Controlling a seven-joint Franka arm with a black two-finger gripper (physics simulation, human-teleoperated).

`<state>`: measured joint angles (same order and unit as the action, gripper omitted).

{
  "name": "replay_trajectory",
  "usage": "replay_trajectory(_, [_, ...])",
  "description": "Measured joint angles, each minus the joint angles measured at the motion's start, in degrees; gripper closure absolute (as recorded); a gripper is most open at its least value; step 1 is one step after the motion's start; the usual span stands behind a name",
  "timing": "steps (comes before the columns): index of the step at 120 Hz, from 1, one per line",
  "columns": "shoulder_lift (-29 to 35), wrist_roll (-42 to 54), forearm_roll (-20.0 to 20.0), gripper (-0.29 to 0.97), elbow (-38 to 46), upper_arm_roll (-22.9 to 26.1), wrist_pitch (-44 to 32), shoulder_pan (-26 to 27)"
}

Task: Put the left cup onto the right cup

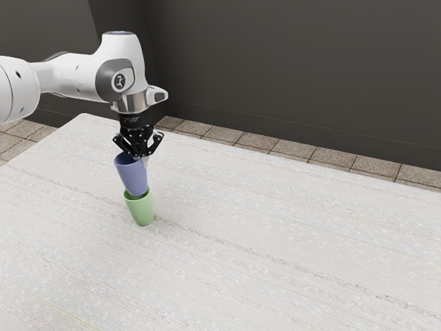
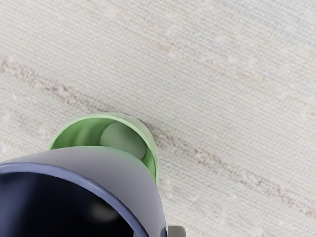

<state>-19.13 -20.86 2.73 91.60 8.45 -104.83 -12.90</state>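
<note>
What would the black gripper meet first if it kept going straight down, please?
Probably the green tapered cup: the tilted blue cup held in the gripper already dips into its mouth.

The periwinkle-blue cup [image 1: 131, 174] leans tilted, mouth up, with its base sunk into the mouth of the green cup [image 1: 140, 207]. The green cup stands upright, and part of its inner floor shows beside the blue wall.

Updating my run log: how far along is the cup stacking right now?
Done: the blue cup is off the table, with its base at the mouth of the green cup. In hand: the gripper has its fingers closed on the blue cup's rim, and the cup leans tilted. Left: probably settle it into the green cup and let go.
</note>
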Motion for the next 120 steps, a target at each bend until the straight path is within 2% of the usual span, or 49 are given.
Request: replay_trajectory(120, [0.2,-0.1,-1.0,0.79,1.4,-0.4,0.6,-0.6])
